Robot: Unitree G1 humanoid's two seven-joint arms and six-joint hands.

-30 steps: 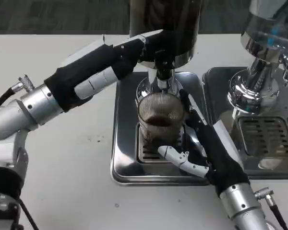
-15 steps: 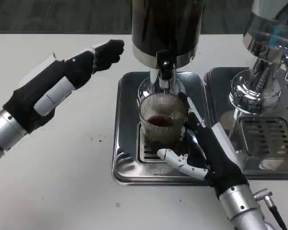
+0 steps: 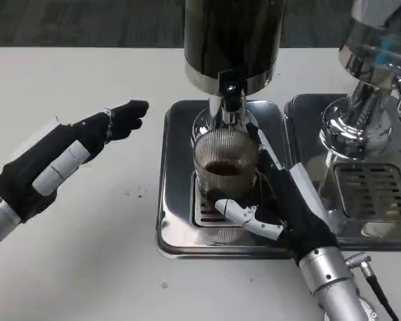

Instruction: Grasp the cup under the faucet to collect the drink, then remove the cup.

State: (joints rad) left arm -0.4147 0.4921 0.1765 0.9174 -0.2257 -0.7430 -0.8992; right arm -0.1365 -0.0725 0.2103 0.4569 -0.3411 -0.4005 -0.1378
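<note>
Left robot hand (image 3: pixel 60 160) withdrawn; cup (image 3: pixel 224 167) on tray, right robot hand (image 3: pixel 281 207) open around it.

The ribbed clear glass cup (image 3: pixel 224 164) is set on the steel drip tray (image 3: pixel 174 221) directly under the chrome faucet (image 3: pixel 230 107), flanked on its right by the right hand (image 3: pixel 281 200), with the left hand (image 3: pixel 73 157) kept well apart over the white table (image 3: pixel 87 267) to the tray's left.

You see a clear ribbed cup (image 3: pixel 224 159) holding dark brown drink. The tray (image 3: pixel 177 221) is shiny silver, the table (image 3: pixel 87 254) white.
</note>
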